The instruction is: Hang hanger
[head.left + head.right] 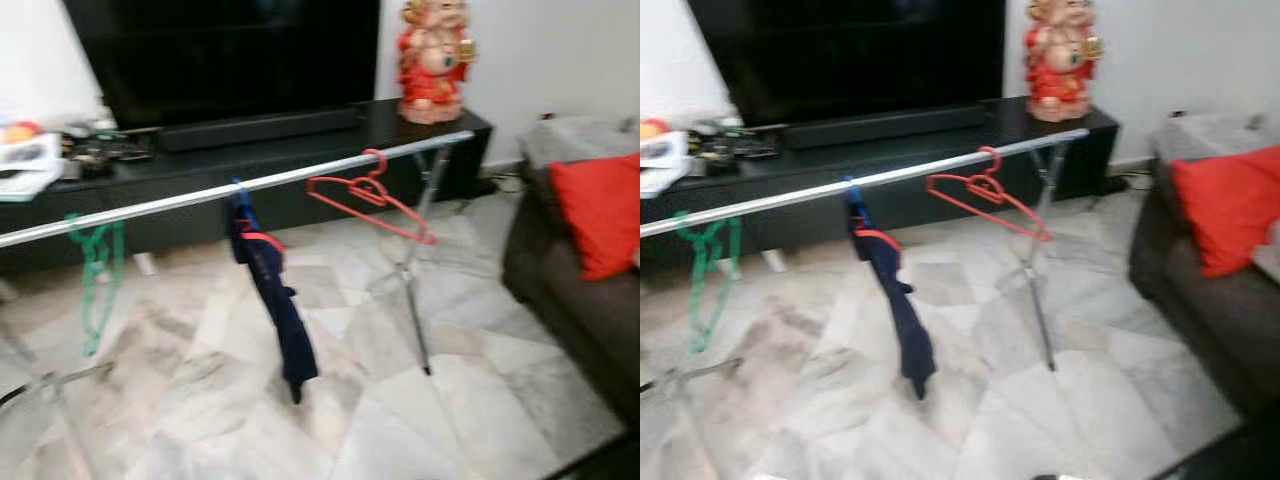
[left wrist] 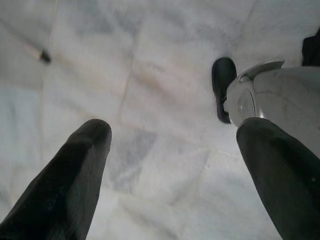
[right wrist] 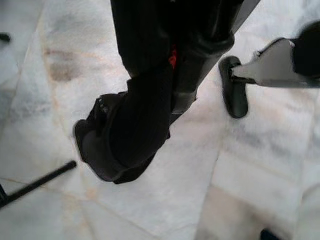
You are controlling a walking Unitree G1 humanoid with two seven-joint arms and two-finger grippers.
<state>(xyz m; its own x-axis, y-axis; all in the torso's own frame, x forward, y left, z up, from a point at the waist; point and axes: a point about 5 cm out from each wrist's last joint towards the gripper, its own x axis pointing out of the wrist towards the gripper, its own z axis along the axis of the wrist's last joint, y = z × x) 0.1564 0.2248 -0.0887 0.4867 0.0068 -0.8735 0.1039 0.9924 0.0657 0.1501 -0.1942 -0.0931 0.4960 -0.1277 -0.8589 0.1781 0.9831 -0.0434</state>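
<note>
Already, three hangers sat on the silver rail [image 1: 250,185]: a green hanger [image 1: 95,270] toward its near-left end, a hanger with a dark garment [image 1: 272,300] at its middle, and a bare red hanger [image 1: 370,205] toward its far end, by the black TV cabinet [image 1: 300,160]. The left gripper [image 2: 170,165] hung over the marble floor [image 2: 150,75], fingers wide apart and empty. The right gripper [image 3: 145,105] was clamped on dark cloth with a glint of red plastic — probably another clothed hanger. To hang it well, I judged, lift its hook above the rail at a free stretch — then lower squarely before letting go.
</note>
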